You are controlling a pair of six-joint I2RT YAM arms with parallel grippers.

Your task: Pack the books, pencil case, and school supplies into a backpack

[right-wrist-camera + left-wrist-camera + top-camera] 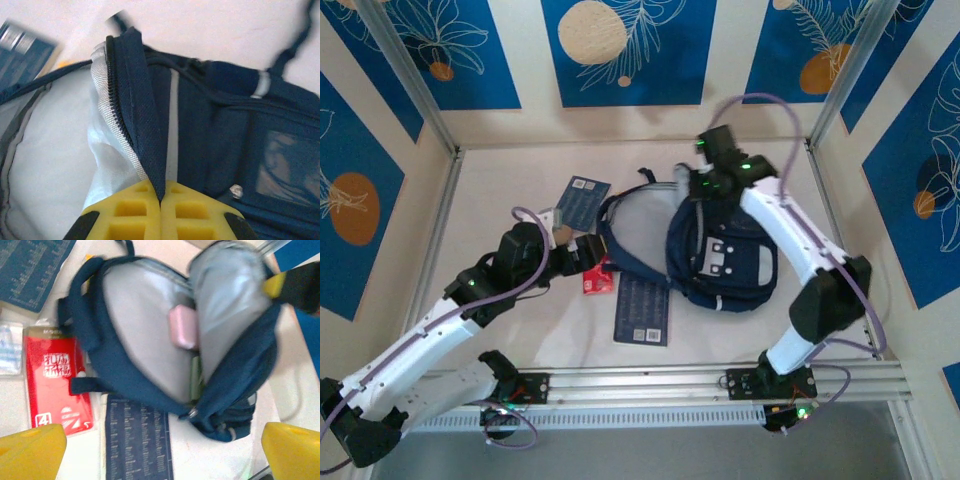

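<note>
Right jaws are clenched on the zip edge of the backpack [145,130], holding it open at the centre-right of the worktop [500,200]. Left jaws stand released and empty over the red packet [57,382]. Packed: a pink case [183,327] and a green box [195,377]. Judged outstanding: the near navy book [642,310], the far navy book [582,202] and the red packet, all left of the backpack.

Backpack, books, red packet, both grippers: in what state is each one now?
backpack: unzipped, held open, pink item and green item inside.
right gripper: shut on the backpack's opening edge.
left gripper: open, empty.
red packet: flat on the table, outside.
navy books: two, flat on the table, outside.
</note>
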